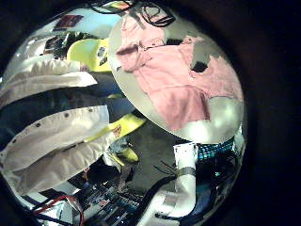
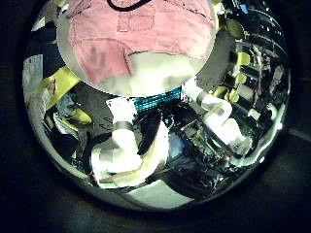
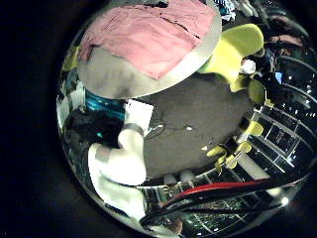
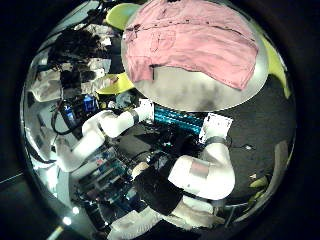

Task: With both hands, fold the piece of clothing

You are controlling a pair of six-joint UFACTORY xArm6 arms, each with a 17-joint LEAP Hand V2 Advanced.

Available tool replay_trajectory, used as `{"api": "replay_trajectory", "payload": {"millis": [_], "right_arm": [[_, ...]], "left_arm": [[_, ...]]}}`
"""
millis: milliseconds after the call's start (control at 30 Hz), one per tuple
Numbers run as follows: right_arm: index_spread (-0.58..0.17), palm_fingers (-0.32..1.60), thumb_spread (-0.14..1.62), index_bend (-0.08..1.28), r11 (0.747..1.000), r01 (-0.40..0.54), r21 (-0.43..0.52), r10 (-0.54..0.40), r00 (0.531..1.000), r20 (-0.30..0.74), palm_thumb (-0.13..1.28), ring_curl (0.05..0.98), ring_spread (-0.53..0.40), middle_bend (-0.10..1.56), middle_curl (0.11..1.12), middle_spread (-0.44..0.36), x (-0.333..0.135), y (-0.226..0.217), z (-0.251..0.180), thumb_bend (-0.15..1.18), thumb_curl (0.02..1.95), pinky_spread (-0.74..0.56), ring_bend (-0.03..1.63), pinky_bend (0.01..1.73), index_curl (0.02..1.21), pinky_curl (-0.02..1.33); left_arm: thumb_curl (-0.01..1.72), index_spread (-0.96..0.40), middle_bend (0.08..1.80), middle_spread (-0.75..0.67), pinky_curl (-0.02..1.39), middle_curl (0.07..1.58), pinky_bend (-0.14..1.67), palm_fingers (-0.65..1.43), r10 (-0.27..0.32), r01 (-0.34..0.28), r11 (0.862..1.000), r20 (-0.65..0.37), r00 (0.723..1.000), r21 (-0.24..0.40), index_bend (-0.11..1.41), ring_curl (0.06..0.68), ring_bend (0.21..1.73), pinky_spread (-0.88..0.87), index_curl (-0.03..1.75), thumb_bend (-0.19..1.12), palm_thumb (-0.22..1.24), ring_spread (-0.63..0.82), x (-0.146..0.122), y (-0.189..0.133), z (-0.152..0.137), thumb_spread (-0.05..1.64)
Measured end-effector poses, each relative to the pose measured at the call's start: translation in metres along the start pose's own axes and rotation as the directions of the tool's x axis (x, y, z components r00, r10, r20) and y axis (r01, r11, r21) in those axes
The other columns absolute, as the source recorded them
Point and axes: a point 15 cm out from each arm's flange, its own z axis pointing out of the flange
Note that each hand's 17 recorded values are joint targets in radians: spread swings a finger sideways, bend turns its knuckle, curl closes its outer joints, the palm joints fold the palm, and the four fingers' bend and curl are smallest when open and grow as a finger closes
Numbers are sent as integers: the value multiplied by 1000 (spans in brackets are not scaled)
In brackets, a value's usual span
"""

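1. As seen from all four palm cameras, the shirt [image 4: 195,40] lies on a round table [image 4: 190,92], and the table carries nothing else that I can make out.
2. The shirt is spread mostly flat, not folded. It covers one side of the tabletop and leaves a bare arc on the other side; this is clearest in the left thumb-side view, shirt [image 2: 141,39] above bare top [image 2: 146,80].
3. In the right little-finger view, the cloth [image 3: 149,35] reaches close to the table rim [image 3: 129,77] on one edge. Some wrinkles show, and one sleeve sticks out to the side.
4. In the left little-finger view, the shirt [image 1: 174,75] again lies on the table [image 1: 221,118]. A small dark patch on the cloth cannot be identified.
5. Left hand: none of its fingers show in either of its views, so I cannot tell whether it is released, clenched or grasping.
6. Right hand: the same applies, with no fingers showing, so its state cannot be told.
7. Both pairs of cameras take in the whole tabletop with floor around it, so the palms are well apart from the cloth.
8. Two white arms [image 4: 205,170] [image 4: 100,130] stand beside the table in the right thumb-side view.
9. A chair [image 3: 238,50] is just beside the table edge.
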Motion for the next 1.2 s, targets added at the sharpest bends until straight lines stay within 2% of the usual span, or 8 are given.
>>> {"api": "replay_trajectory", "payload": {"millis": [100, 267, 467, 800, 1100, 1200], "right_arm": [[-365, 125, 1263, 167, 1000, 0, 0, 0, 1000, 0, 273, 240, 153, 196, 329, 34, 0, 0, 0, -14, 229, 336, 421, 454, 306, 240], [-355, 135, 1270, 164, 1000, 0, 0, 0, 1000, 0, 275, 243, 146, 196, 333, 50, 0, 0, 0, -14, 228, 336, 422, 437, 303, 245], [-351, 142, 1275, 165, 1000, 0, 0, 0, 1000, 0, 277, 244, 144, 190, 335, 57, 0, 0, 0, -13, 227, 339, 412, 429, 300, 253], [-340, 149, 1280, 165, 1000, 0, 0, 0, 1000, 0, 293, 251, 136, 187, 329, 57, 0, 0, 0, -10, 227, 341, 426, 421, 297, 265], [-336, 190, 1296, 155, 1000, 0, 0, 0, 1000, 0, 309, 257, 117, 192, 335, 37, 0, 0, 0, -11, 224, 348, 452, 411, 290, 268], [-341, 271, 1298, 146, 1000, 0, 0, 0, 1000, 0, 311, 271, 67, 192, 334, 8, 0, 0, 0, -12, 223, 325, 519, 446, 280, 273]], "left_arm": [[255, -23, 223, 161, 346, 395, 564, 116, 7, -7, 1000, 0, 1000, -22, 155, 240, 842, 117, 298, -22, 167, 75, 1, -3, 6, 1159], [254, -23, 222, 161, 344, 394, 565, 114, 9, -9, 1000, -4, 1000, -14, 155, 241, 841, 118, 297, -21, 160, 82, 2, -4, 5, 1156], [256, -23, 223, 161, 344, 394, 565, 111, 44, -44, 999, 5, 999, -10, 155, 239, 836, 119, 294, -19, 156, 87, 0, -8, 5, 1156], [259, -23, 222, 161, 346, 391, 562, 112, 82, -82, 997, 16, 996, -2, 156, 238, 834, 118, 292, -19, 154, 89, -21, -18, 21, 1156], [261, -23, 220, 161, 347, 390, 558, 115, 100, -100, 994, 17, 995, 36, 156, 238, 833, 118, 295, -19, 154, 90, -20, -10, 10, 1156], [261, -23, 220, 161, 347, 389, 558, 115, 99, -99, 994, 17, 995, 39, 156, 238, 833, 118, 295, -19, 154, 90, -21, -7, 8, 1156]]}}
